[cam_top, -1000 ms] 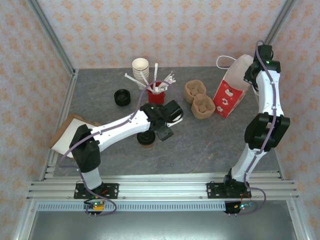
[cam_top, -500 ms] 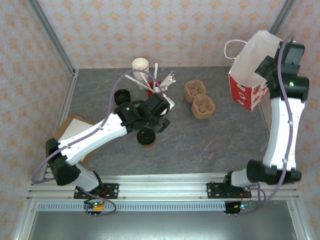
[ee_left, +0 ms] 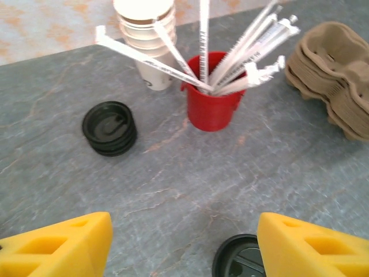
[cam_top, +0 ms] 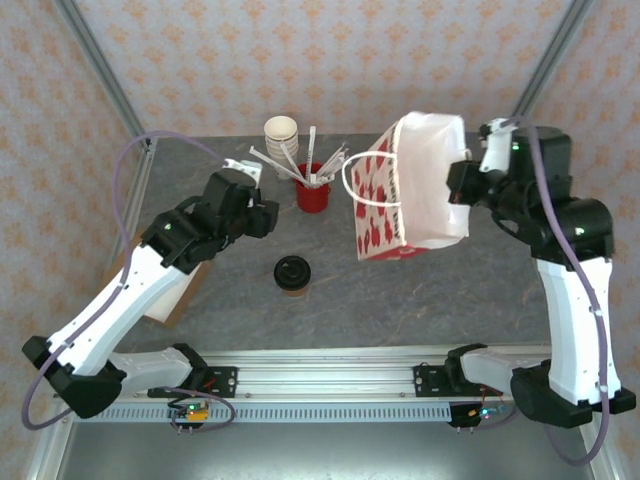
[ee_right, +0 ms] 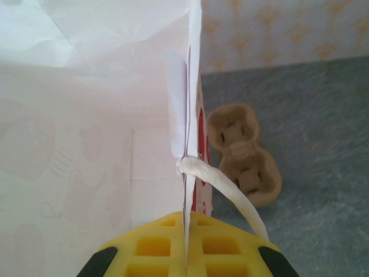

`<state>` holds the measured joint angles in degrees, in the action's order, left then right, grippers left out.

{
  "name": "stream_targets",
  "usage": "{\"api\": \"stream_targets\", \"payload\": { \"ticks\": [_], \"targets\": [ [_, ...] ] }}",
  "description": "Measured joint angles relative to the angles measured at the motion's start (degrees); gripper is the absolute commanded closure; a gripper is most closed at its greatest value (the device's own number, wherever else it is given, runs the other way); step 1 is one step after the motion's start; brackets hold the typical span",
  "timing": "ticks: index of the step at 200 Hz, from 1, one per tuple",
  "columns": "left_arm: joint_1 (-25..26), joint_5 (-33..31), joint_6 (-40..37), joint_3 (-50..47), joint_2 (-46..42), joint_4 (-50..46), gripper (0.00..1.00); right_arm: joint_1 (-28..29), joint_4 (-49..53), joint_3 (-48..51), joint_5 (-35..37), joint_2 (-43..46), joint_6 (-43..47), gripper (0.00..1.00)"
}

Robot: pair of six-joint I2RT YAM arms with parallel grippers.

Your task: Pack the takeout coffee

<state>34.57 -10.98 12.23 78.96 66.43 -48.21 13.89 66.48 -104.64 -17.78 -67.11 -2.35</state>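
Above table [cam_top: 450,290], right pincer [ee_right: 185,234] clamps paper bag [cam_top: 385,205] edge; left pincer [ee_left: 183,245] wide near takeout coffee [cam_top: 292,272].

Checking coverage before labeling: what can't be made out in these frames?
- Top view: cup carriers hidden behind the raised bag; black lid stack hidden under the left arm.
- Left wrist view: takeout coffee cut by the bottom edge; cup wall hidden beneath its lid.
- Right wrist view: bag wall blocks the table across the picture's left half.

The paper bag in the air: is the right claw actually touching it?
Touching. The right wrist view shows the right gripper shut on the paper bag, its wall pinched between the fingers.
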Motion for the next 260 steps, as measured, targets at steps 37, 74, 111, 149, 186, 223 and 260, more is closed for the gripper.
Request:
{"api": "stream_targets", "payload": {
  "ticks": [37, 74, 111, 149, 186, 223, 260],
  "targets": [
    [-0.59, -2.27, 1.07, -0.72, -4.35, -0.26, 0.31, 1.64, -1.38, 11.63, -3.21, 1.03, 0.33, 1.0],
    [-0.61, -3.45, 1.27, -1.36, -4.61, -0.37, 0.31, 4.96, -5.92, 19.26, -6.12, 0.98, -0.11, 1.0],
    [-0.61, -3.48, 1.27, -2.23, -3.41, -0.35, 0.31, 8.85, -10.45, 21.35, -7.17, -0.48, -0.85, 1.0],
    [-0.61, -3.45, 1.27, -2.8, -3.28, -0.37, 0.3, 13.29, -12.79, 21.73, -6.86, -4.9, -1.44, 1.0],
    [-0.61, -3.45, 1.25, -2.8, -3.28, -0.37, 0.3, 14.88, -11.3, 18.4, -4.72, -5.27, -1.64, 1.0],
    [-0.61, -3.43, 1.25, -2.97, -3.28, -0.35, 0.3, 15.72, -10.23, 16.02, -3.65, -3.17, -2.34, 1.0],
    [-0.61, -3.19, 1.25, -2.99, -2.47, -0.33, 0.3, 15.72, -10.19, 17.25, -3.61, -2.29, -2.54, 1.0]
  ]
}}
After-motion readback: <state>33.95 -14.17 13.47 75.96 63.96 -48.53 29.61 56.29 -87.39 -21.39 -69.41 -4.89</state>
